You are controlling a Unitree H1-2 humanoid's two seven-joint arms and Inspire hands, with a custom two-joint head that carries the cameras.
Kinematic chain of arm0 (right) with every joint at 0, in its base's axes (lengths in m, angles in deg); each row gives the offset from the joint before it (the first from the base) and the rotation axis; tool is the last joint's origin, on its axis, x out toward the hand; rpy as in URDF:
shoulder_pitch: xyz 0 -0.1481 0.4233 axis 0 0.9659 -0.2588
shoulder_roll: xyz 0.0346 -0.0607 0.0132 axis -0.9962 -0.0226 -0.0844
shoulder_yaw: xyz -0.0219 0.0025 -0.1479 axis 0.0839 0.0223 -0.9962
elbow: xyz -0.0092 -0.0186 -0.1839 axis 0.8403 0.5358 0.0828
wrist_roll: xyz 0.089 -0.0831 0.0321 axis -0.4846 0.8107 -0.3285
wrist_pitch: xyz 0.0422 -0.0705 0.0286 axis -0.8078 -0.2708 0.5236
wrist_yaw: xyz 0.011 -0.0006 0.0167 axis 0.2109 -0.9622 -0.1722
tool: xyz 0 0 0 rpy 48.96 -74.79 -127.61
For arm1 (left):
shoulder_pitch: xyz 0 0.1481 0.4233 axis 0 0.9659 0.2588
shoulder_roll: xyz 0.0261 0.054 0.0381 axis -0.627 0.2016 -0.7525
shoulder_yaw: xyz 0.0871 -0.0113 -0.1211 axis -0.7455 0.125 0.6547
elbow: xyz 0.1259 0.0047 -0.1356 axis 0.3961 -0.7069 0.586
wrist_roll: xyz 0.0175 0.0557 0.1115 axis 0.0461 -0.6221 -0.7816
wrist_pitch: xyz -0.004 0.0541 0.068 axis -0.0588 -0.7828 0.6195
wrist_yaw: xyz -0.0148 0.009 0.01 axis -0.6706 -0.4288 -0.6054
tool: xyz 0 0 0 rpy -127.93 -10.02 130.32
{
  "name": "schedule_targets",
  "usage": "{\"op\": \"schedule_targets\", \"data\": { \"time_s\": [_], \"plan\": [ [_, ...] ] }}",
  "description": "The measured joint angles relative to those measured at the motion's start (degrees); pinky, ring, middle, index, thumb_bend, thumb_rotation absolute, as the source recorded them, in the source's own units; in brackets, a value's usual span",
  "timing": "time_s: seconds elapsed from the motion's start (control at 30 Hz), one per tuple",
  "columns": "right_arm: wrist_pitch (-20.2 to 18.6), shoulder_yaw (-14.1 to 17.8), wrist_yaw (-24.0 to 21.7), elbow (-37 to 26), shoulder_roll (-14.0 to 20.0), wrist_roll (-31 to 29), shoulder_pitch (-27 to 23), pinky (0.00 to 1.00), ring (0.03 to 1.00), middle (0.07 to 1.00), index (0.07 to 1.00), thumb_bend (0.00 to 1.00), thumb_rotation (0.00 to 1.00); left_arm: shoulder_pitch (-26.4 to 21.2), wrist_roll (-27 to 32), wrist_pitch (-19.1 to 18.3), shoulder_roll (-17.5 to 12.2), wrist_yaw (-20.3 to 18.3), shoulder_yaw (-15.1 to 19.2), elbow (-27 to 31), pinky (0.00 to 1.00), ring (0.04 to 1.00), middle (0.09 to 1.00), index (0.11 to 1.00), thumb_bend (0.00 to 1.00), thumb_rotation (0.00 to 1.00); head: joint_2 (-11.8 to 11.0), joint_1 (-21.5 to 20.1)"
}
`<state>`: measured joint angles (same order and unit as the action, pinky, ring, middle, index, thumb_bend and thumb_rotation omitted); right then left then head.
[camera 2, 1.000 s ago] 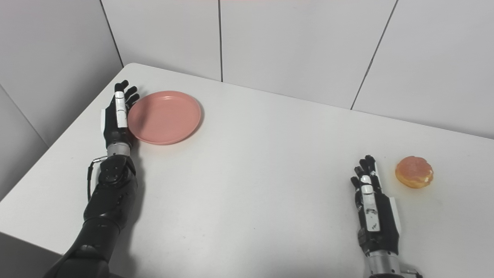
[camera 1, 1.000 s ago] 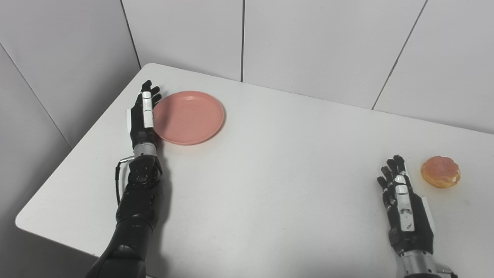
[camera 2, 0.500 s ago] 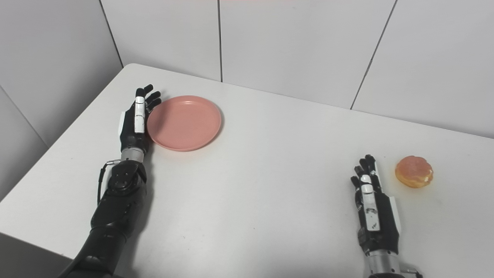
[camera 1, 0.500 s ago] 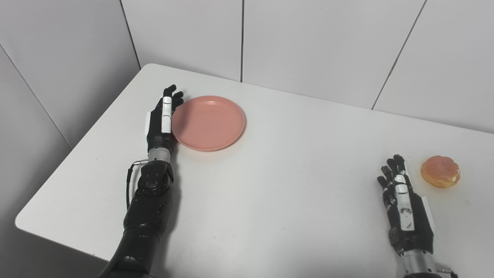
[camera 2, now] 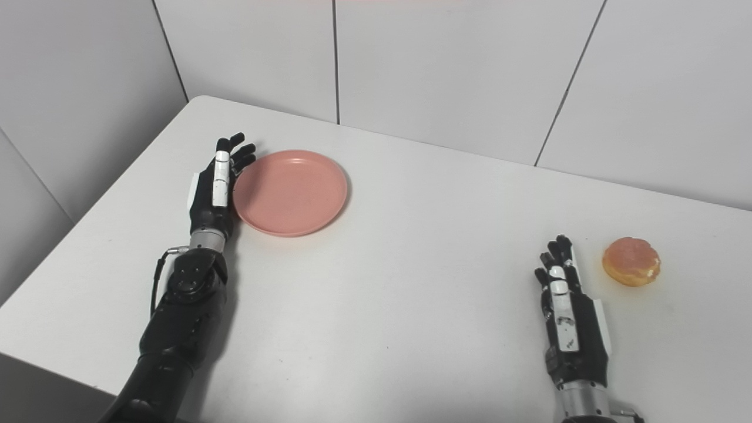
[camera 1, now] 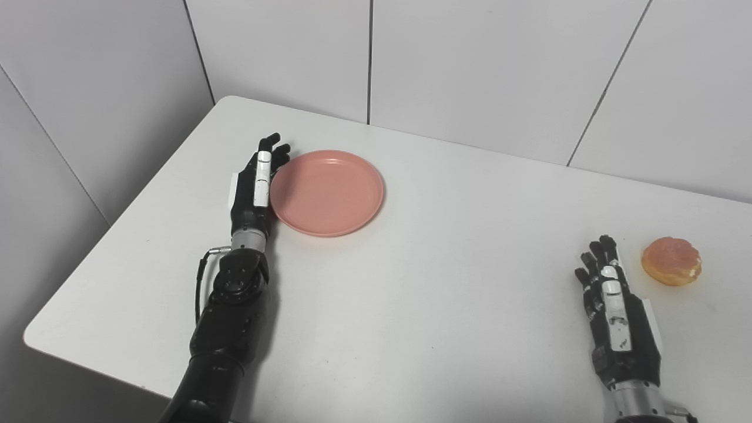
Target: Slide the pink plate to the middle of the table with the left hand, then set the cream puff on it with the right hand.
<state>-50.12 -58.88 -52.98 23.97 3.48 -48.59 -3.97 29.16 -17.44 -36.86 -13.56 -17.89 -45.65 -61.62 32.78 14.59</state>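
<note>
Plate: pink, round, flat on the white table, in the left half toward the far side, short of the middle.
Left hand: my hand stands on edge just beside the plate's left rim, palm side against it; fingers straight, close together, clamped on nothing.
Contact: fingers and palm edge appear to touch the rim; I cannot tell how firmly.
Cream puff: golden, round, on the table near the right edge, well apart from the plate.
Right hand: my hand rests on the table near the front right, fingers extended, slightly spread, holding nothing; fingertips near the puff but apart from it.
Surroundings: pale wall panels behind the table.
</note>
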Motion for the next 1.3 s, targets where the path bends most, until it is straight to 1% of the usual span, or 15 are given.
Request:
{"op": "schedule_targets", "data": {
  "time_s": [0.13,0.23,0.33,0.47,0.53,0.6,0.87,1.0,1.1,1.17,1.3],
  "plan": [
    [0.0,0.0,0.14,-0.05,-0.04,0.17,0.01,1.0,0.997,1.0,1.0,0.57,0.86,0.05,0.01,-0.64,0.4,-0.66,-0.22,0.52,0.82,0.834,0.813,0.817,0.7,1.0,0.0,0.0],
    [0.0,0.0,0.1,-0.05,-0.02,0.19,0.01,1.0,0.997,1.0,1.0,0.56,0.87,0.31,0.0,-1.23,0.57,-1.0,-0.51,1.27,0.83,0.836,0.815,0.814,0.72,1.0,0.0,0.0],
    [0.0,-0.01,0.15,-0.12,-0.02,0.28,0.03,1.0,0.992,1.0,1.0,0.55,0.87,0.75,-0.26,-2.1,0.86,-1.26,-1.32,2.34,0.84,0.835,0.814,0.812,0.72,1.0,0.26,-0.35],
    [0.0,-0.02,0.17,-0.21,-0.03,0.31,0.07,1.0,0.992,1.0,1.0,0.53,0.87,0.87,-1.57,-2.82,0.87,-1.57,-2.76,2.93,0.82,0.823,0.807,0.804,0.72,1.0,0.35,-0.7],
    [0.0,-0.02,0.17,-0.21,-0.03,0.33,0.07,1.0,0.99,1.0,1.0,0.53,0.88,1.05,-2.06,-3.19,1.0,-1.95,-3.32,3.55,0.82,0.821,0.805,0.798,0.71,1.0,0.44,-0.7],
    [0.0,-0.03,0.17,-0.21,-0.03,0.45,0.07,1.0,0.99,1.0,1.0,0.54,0.89,1.14,-2.13,-3.5,1.36,-2.18,-3.67,3.95,0.83,0.825,0.808,0.81,0.71,1.0,0.44,-0.79],
    [0.0,-0.09,0.37,-0.21,-0.05,1.31,0.07,1.0,0.99,0.998,1.0,0.55,0.89,1.18,-2.13,-5.02,2.2,-3.29,-4.09,4.77,0.83,0.828,0.811,0.808,0.71,1.0,0.44,-1.14],
    [0.0,-0.1,0.43,-0.21,-0.1,1.62,0.07,1.0,0.987,0.994,1.0,0.58,0.88,1.4,-2.13,-5.12,2.33,-4.5,-4.84,5.17,0.83,0.831,0.818,0.817,0.72,1.0,0.44,-1.85],
    [0.0,-0.08,0.52,-0.21,-0.13,1.63,0.07,1.0,0.988,0.998,1.0,0.59,0.87,1.68,-2.18,-5.12,2.38,-5.53,-5.82,5.63,0.83,0.842,0.824,0.821,0.72,1.0,0.62,-3.16],
    [0.0,-0.06,0.78,-0.2,-0.21,1.63,0.07,1.0,0.99,1.0,1.0,0.6,0.87,1.93,-2.32,-5.12,2.58,-5.69,-6.23,5.97,0.83,0.843,0.826,0.821,0.72,1.0,0.62,-3.16],
    [0.0,-0.14,0.92,-0.2,-0.32,1.85,0.06,1.0,0.991,1.0,1.0,0.6,0.87,2.3,-2.85,-5.13,2.91,-6.27,-6.72,6.22,0.82,0.84,0.833,0.824,0.72,1.0,0.79,-5.53]
  ]
}}
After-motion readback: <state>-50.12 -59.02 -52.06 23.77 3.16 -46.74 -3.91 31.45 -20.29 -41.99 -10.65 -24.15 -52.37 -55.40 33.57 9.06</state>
